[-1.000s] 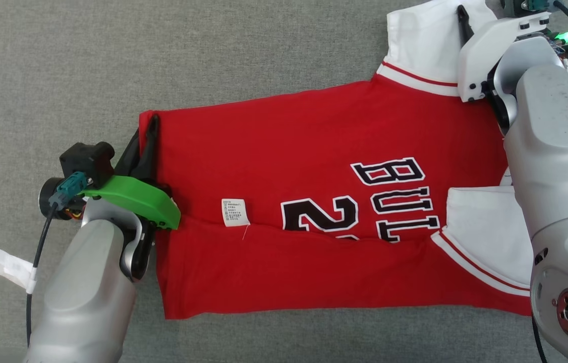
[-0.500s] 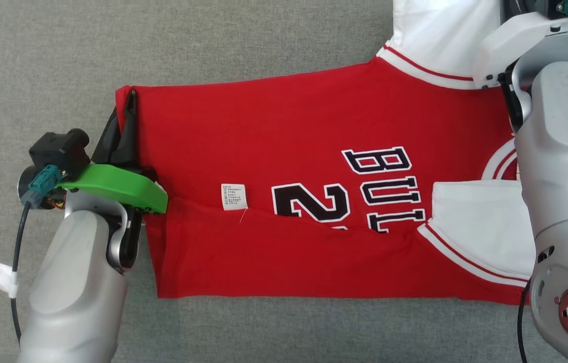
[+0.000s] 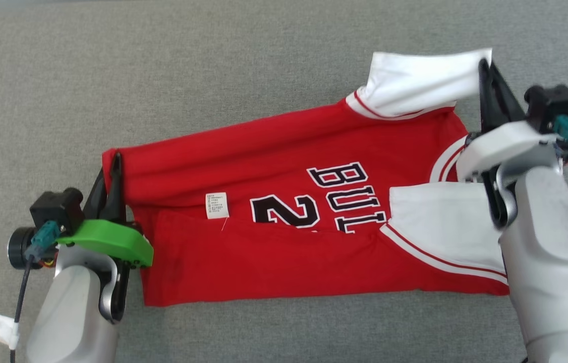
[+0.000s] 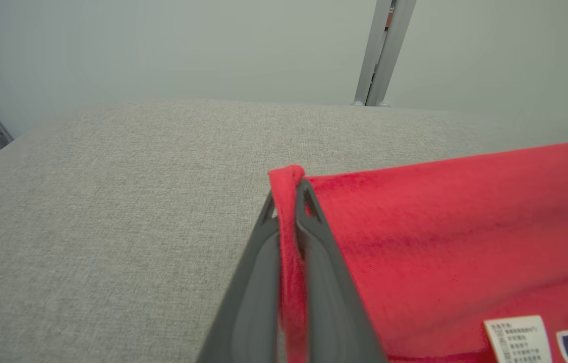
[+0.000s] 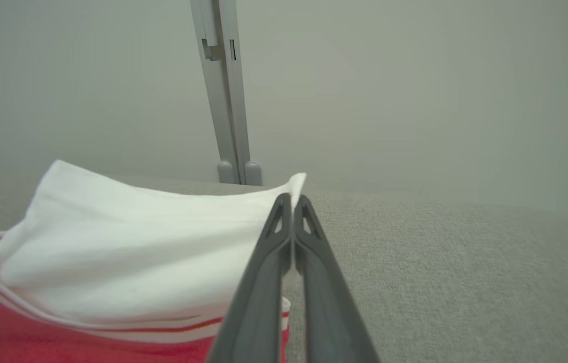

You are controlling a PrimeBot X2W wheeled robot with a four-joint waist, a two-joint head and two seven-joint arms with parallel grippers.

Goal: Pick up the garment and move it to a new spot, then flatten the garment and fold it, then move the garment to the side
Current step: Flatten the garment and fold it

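Two grippers pinch a red jersey (image 3: 284, 262) lying half folded on grey cloth (image 3: 188, 65). The left gripper (image 3: 115, 159) is clamped on the hem corner (image 4: 284, 174), the right gripper (image 3: 483, 65) on the raised white sleeve (image 3: 415, 80); the jersey stretches between both jaws. Likely mid-fold: next, both should carry their corners evenly over the near edge.

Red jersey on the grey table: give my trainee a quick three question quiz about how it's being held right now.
1. True or false: the left tool is shut on a red corner of the jersey.
2. What does the right tool pinch? A. white sleeve B. neckline C. printed letters
3. Which digit is printed beside the care label?
Key: 1 true; 2 A; 3 the digit 2.
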